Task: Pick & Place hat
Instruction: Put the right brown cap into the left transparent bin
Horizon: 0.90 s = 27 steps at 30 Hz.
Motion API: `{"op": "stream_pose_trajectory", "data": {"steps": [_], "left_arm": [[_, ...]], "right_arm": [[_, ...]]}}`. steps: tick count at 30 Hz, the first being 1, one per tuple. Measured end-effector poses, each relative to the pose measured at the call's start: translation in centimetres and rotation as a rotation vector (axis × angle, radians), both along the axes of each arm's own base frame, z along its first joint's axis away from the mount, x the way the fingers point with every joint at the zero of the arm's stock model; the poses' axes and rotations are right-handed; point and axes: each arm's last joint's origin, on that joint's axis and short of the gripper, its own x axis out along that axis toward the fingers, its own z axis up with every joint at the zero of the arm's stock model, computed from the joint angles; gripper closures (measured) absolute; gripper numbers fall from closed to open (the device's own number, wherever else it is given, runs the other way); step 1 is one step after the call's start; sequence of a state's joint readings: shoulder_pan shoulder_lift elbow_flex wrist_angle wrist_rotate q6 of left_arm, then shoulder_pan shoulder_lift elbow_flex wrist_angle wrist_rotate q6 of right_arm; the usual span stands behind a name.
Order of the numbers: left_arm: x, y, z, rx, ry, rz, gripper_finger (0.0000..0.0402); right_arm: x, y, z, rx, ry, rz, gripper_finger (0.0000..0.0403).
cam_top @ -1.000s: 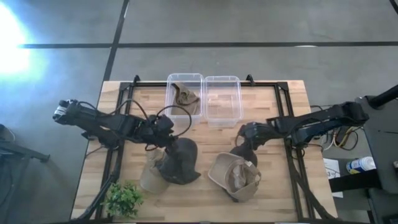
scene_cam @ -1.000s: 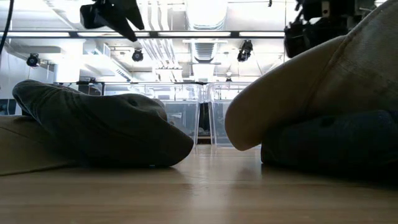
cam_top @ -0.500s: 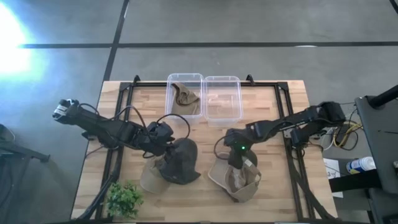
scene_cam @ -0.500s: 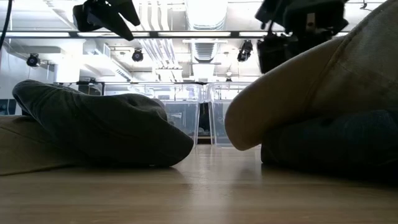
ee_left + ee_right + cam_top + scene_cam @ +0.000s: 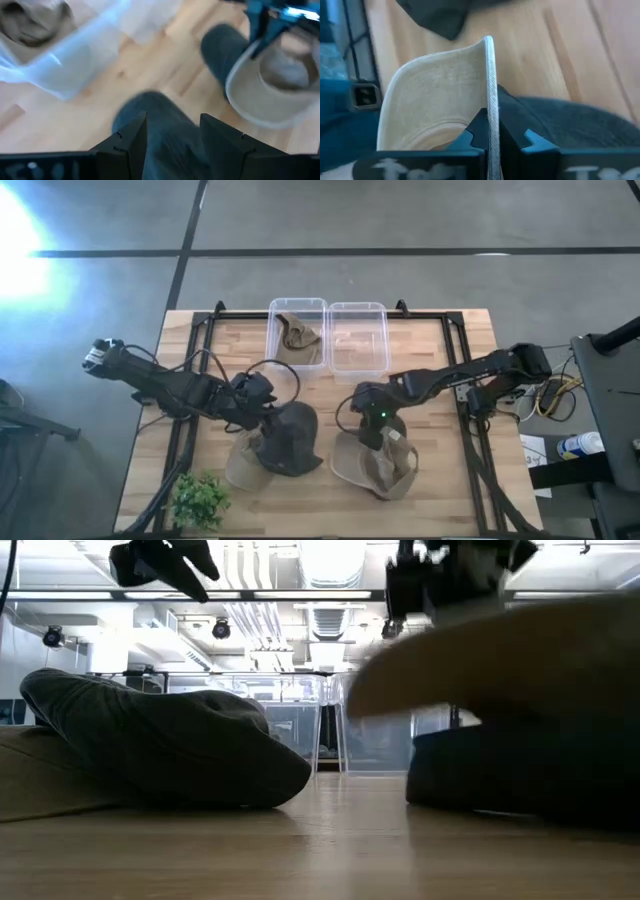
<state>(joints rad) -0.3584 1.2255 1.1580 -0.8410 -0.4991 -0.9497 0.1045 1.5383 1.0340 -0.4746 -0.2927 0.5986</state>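
Tan cap [image 5: 375, 465] at table's 5 o'clock, brim now pinched edge-on by right gripper [image 5: 490, 135], which swung in from 3 o'clock; lift looks imminent. Left gripper [image 5: 170, 132] spread above dark hat [image 5: 290, 438]

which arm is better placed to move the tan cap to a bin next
Right. The right gripper is already shut on the tan cap's brim, with the empty clear bin close beyond it. The left gripper hangs open over the dark hat, away from the tan one.

Right gripper [image 5: 372, 427] pinched closed (arm outstretched); left gripper [image 5: 262, 396] spread.
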Motion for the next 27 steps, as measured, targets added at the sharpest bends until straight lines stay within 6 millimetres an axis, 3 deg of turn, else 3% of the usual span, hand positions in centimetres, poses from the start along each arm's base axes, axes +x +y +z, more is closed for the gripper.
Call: {"op": "stream_pose_trajectory", "data": {"steps": [6, 11, 21, 27], "left_arm": [[-2.1, 0.6, 2.1, 0.036, -0.153, 0.109, 0.0228], [-3.0, 1.1, 3.3, -0.003, -0.239, 0.133, 0.0228], [-1.6, 1.0, 4.2, -0.134, -0.364, 0.116, 0.0228], [-1.1, 2.0, 4.4, -0.189, -0.379, 0.122, 0.0228]], "right_arm": [[0.2, -1.5, 6.0, -0.061, -0.227, -0.108, 0.0388], [0.6, -3.0, 9.6, -0.109, -0.355, -0.165, 0.0389], [3.3, -3.3, 11.7, -0.204, -0.440, -0.106, 0.0389], [5.4, -3.2, 12.8, -0.245, -0.483, -0.057, 0.0389]]}}
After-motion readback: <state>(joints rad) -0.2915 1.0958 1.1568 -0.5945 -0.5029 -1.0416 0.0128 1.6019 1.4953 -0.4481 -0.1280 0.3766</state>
